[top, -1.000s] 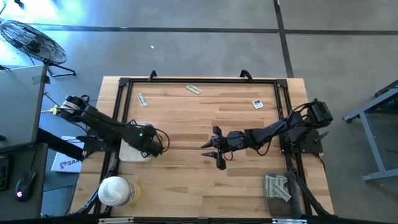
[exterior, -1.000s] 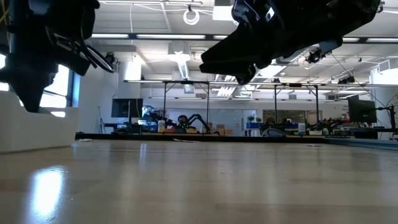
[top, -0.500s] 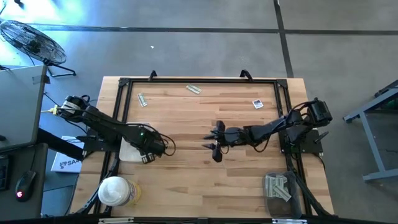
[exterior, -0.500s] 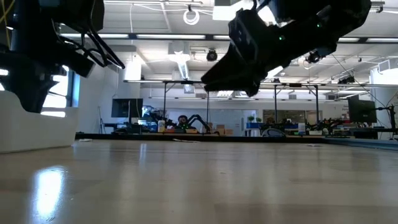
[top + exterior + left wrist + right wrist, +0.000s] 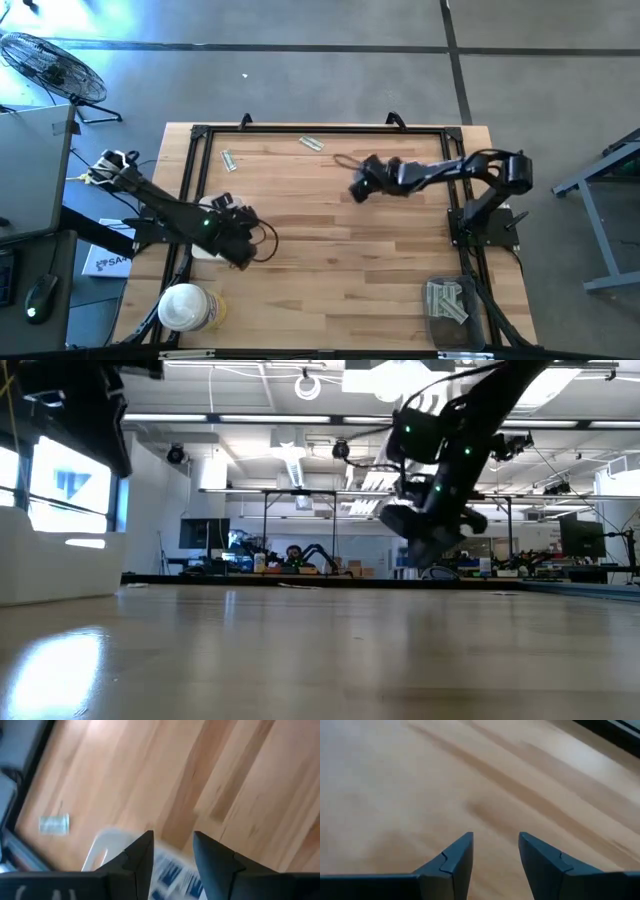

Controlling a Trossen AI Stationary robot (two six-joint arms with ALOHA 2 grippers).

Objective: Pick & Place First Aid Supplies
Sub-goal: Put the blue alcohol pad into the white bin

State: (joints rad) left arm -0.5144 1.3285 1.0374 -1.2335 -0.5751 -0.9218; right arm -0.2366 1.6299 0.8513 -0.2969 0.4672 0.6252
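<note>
Here my left gripper hung over the tray, fingers spread, a packet below; my right gripper, far from the tray, gaped empty.

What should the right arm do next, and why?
Probably move the right gripper back toward the small square packet at the right and lower over it. It is open and empty above bare table, and that packet lies nearest, loose on the wood. The left gripper hangs open over the tray, a packet below it.
</note>
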